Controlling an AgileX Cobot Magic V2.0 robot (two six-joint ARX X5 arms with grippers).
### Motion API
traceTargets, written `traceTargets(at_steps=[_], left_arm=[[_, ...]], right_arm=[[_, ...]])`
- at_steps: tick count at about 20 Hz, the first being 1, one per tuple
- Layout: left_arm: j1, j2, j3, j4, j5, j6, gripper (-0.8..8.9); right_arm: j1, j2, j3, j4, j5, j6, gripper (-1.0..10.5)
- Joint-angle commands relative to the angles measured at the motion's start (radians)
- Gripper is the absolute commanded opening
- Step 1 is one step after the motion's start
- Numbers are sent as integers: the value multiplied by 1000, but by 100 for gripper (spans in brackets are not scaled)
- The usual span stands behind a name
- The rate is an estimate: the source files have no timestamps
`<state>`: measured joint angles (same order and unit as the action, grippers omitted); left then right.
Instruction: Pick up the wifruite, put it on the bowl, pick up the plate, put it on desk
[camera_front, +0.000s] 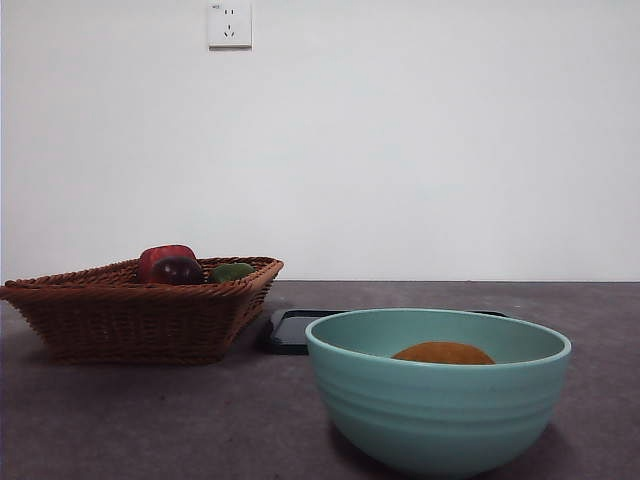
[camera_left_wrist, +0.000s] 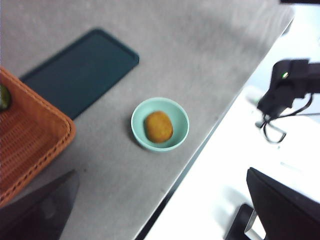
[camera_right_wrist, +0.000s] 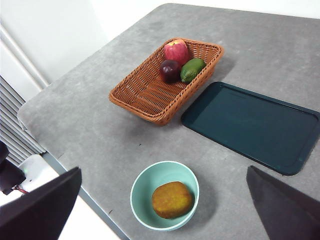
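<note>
While both arms hang high above the desk (camera_right_wrist: 95, 125), the wifruite (camera_right_wrist: 172, 199) lies inside the bowl (camera_right_wrist: 142, 185) near the desk's front edge.

Nearest in the front view stands the teal bowl, its ridged wall large, with only the orange-brown top of the wifruite showing over the pale rim. Just behind it lies a flat dark tray (camera_right_wrist: 252, 125), resting on the desk. Beside the tray sits a woven wicker basket (camera_right_wrist: 145, 92), holding a red apple (camera_right_wrist: 176, 50), a dark red-purple fruit (camera_right_wrist: 170, 70) and a green fruit (camera_right_wrist: 192, 69) bunched at its far end. A white wall with a socket (camera_front: 229, 23) closes the scene. The left end effector (camera_left_wrist: 160, 210) and the right end effector (camera_right_wrist: 162, 210) each have their jaws spread wide apart, gripping nothing.
</note>
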<state>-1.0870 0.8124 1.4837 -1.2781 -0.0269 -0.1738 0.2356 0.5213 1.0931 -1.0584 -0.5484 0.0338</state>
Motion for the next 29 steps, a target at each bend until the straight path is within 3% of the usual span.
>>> traceTargets(at_steps=[1,11,15,19,29], left_arm=[[-11,-113,-60,50,-3,6,535],[-11,-469,-403,183,-57,-27,535],[-11,-486,-439,201,-57,-14,534],[-11,-487,-438,195,-57,-14,534],[-11,-487,-438,202,-57,1,535]], right_arm=[[5,5,20,-1,-2,7,597],[5,5,20,-8,0,11,597],[5,5,20,-8,0,27,597],[5,12,20,-7,-7,126,597],[24,209,20,33,-39,138,597]])
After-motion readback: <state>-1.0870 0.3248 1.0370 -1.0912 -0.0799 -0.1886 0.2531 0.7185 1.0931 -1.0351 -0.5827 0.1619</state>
